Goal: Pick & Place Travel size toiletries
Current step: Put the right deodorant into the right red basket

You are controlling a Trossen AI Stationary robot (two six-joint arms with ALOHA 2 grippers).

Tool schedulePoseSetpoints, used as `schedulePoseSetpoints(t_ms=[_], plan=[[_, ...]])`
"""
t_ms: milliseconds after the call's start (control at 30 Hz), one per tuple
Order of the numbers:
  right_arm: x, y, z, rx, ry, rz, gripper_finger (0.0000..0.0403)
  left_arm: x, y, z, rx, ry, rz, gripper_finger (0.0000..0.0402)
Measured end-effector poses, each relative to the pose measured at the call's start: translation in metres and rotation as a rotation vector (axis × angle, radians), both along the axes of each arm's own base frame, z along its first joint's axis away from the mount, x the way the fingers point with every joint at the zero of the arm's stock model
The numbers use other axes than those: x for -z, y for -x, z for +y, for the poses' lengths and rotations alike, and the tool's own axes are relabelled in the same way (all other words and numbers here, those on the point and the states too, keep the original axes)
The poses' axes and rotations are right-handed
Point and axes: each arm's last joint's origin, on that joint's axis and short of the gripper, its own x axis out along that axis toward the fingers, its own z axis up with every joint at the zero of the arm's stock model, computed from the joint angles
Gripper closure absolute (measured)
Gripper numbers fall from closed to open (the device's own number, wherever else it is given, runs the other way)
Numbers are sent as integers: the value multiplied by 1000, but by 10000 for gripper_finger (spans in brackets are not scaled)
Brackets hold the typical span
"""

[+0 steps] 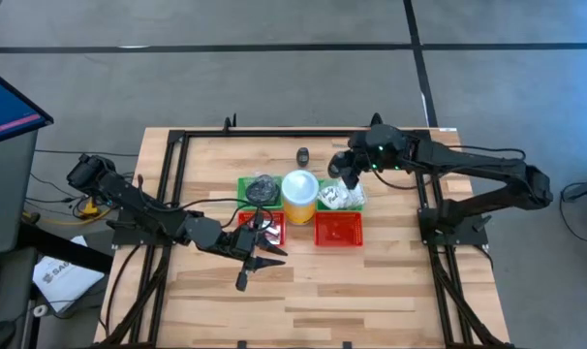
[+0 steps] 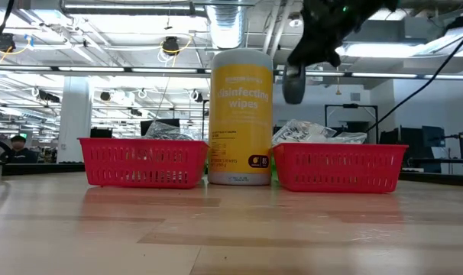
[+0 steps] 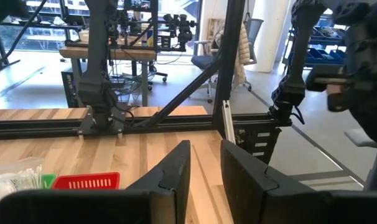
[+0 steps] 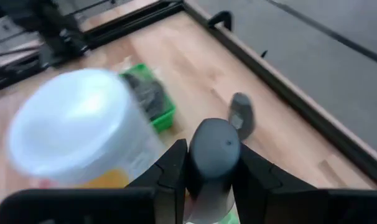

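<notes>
Red trays [image 1: 338, 231] two, green trays [image 1: 245, 184] two, right pincer [image 4: 213, 163] clamped on one black bottle [image 4: 214, 155], left pincer [image 3: 204, 171] apart, empty

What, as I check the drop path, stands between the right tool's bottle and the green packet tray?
Nothing visible. The right tool holds the bottle above the green tray; the wipes canister stands beside it.

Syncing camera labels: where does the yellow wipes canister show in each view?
High view: wipes canister at table centre, between the trays.
Low view: canister upright at centre, between the two red trays.
Left wrist view: not in it.
Right wrist view: its white lid at left, blurred.
Shared landmark: green tray beside it.
</notes>
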Motion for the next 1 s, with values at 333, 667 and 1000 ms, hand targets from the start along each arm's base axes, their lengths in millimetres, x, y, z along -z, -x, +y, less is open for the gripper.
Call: schedulePoseSetpoints(t_ms=[333,667,1000], plan=[[-21,-6,53,-166,-32,12,322,1,3,-7,26,-3,7,321],[-20,-5,107,-206,-15,35,322,1,10,-20,78,-3,7,321],[-3,6,147,-218,-17,68,322,1,10,-21,77,-3,6,321]])
